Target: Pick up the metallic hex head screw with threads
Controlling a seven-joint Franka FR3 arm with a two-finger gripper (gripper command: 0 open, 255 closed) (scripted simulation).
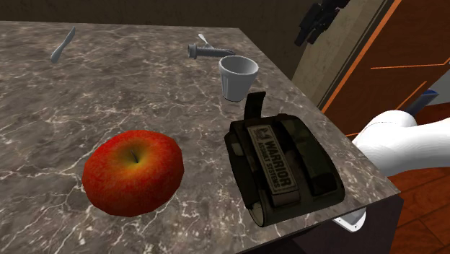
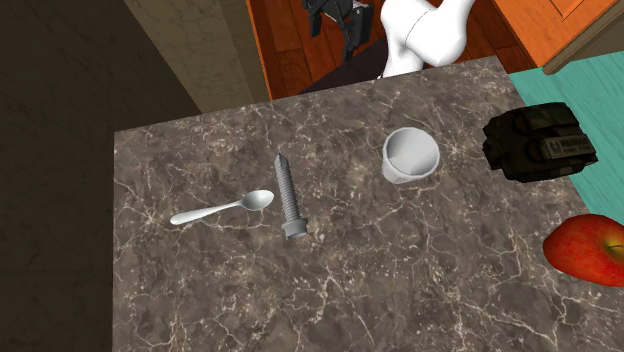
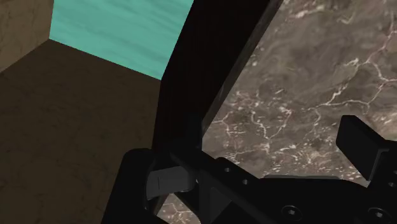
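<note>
The grey hex head screw (image 1: pixel 209 50) lies flat on the marble table (image 1: pixel 144 101) near its far edge, just behind a white cup (image 1: pixel 238 76). From the second exterior view the screw (image 2: pixel 288 195) shows its threaded shaft and hex head, lying beside a silver spoon (image 2: pixel 222 210). My black gripper (image 1: pixel 309 30) hangs high off the table's right side, well apart from the screw. It also appears at the top of the second exterior view (image 2: pixel 337 22). In the wrist view my gripper (image 3: pixel 264 165) is open, with nothing but marble between its fingers (image 3: pixel 362 146).
A red apple (image 1: pixel 133 173) and a black pouch (image 1: pixel 285 169) sit near the table's front. Far left at the back lies a slim grey utensil (image 1: pixel 63 45). The white cup (image 2: pixel 410 155) stands between the screw and the pouch (image 2: pixel 540 140). Orange wood floor lies beyond the table.
</note>
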